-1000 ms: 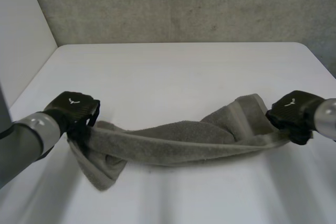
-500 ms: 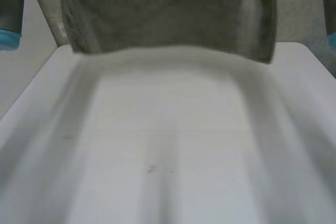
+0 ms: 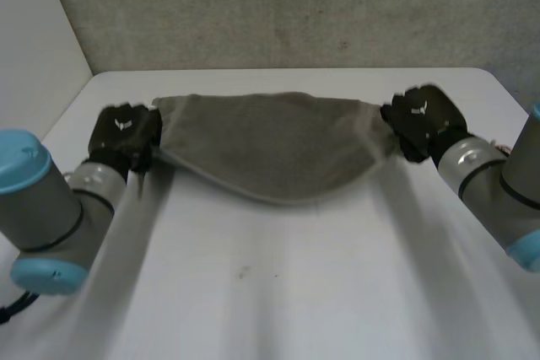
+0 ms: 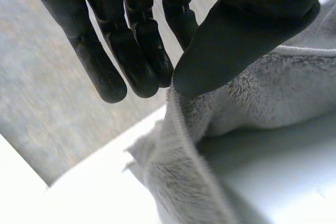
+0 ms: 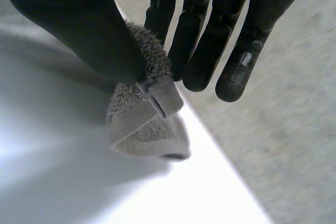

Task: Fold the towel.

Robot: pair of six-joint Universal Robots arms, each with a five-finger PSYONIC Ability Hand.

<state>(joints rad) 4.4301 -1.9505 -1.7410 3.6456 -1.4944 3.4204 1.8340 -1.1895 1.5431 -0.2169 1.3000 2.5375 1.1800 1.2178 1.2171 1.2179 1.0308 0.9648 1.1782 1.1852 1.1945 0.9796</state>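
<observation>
The towel (image 3: 270,145) has dropped from close before the camera and now hangs over the far part of the table (image 3: 278,292), its long axis running from left hand (image 3: 125,134) to right hand (image 3: 422,120), lower edge sagging. Each hand pinches an end between thumb and straight fingers, hiding the corners in the head view. The small white mark on each hand's back is unreadable.

Right hand (image 5: 79,24), mine: I am pinching a towel (image 5: 144,121) corner between thumb and straight fingers (image 5: 202,51). The corner is bunching below my fingertips, hanging over the white table (image 5: 68,182) near its edge.
</observation>
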